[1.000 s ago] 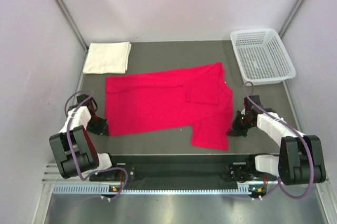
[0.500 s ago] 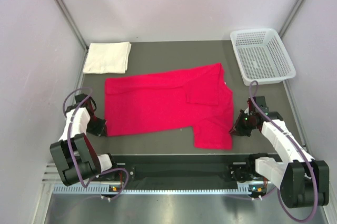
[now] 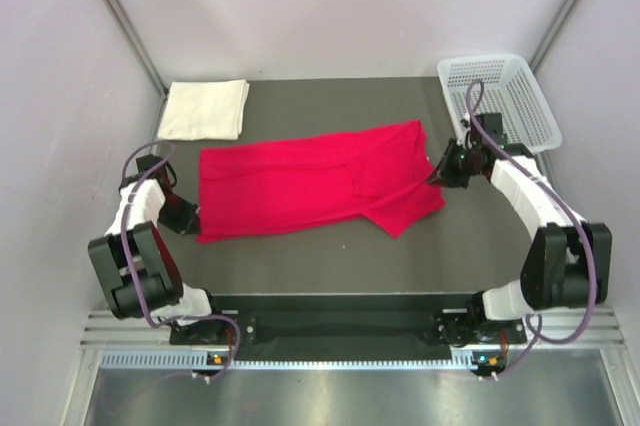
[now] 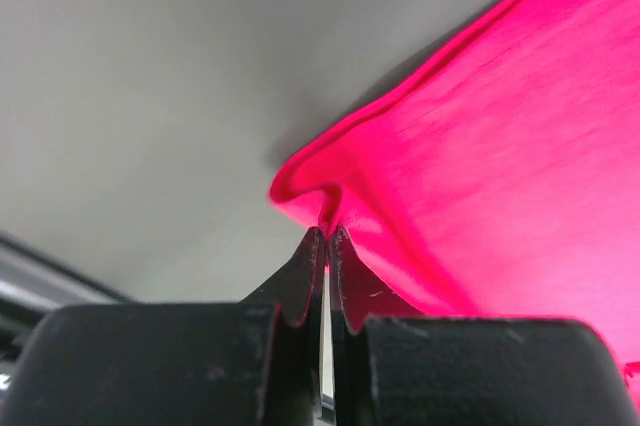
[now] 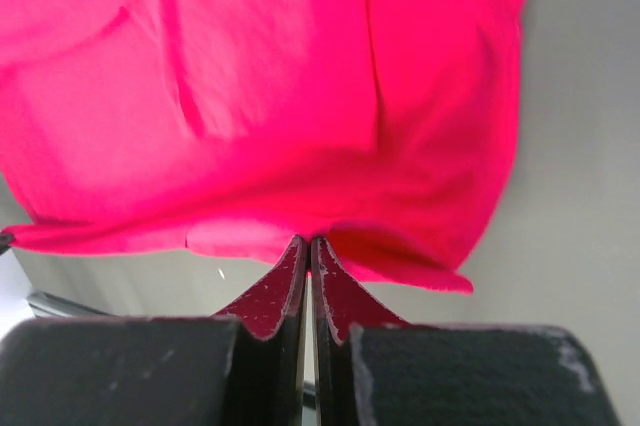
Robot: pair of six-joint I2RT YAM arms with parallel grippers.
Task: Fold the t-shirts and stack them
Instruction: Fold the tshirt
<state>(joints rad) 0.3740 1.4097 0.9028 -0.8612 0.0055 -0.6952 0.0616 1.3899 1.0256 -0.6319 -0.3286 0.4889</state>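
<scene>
Your left gripper point(image 3: 193, 217) pinches the red t-shirt point(image 3: 300, 184) at its near-left corner; your right gripper point(image 3: 440, 174) pinches its right edge. Folded cream t-shirt point(image 3: 205, 109) far left. Basket point(image 3: 537, 111) far right.

Top camera: I look steeply down from behind the bases at 6 o'clock, whole table point(image 3: 300, 266) in frame. Wrist cameras look along their fingers point(image 4: 300, 281), very near the red shirt point(image 4: 480, 166) (it looms large in both). All three share it.
</scene>
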